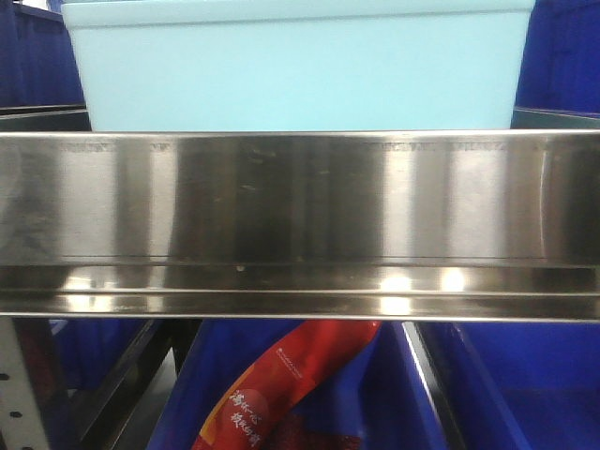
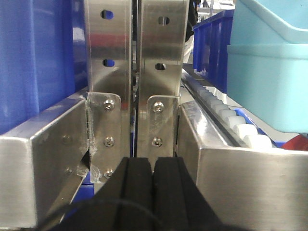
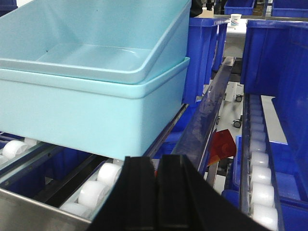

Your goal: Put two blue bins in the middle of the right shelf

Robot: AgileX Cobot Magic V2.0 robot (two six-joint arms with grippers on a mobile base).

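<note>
Two light blue bins are stacked, one nested in the other, on the roller shelf. The upper bin sits in the lower bin. In the front view the stack stands just behind the steel shelf rail. In the left wrist view it is at the right. My left gripper is shut and empty, facing the steel shelf posts. My right gripper is shut and empty, just in front of and below the stack's right corner.
Dark blue bins stand on the shelves around. White rollers line the shelf lanes. A red snack bag lies in a dark blue bin on the shelf below. A dark blue bin fills the left of the left wrist view.
</note>
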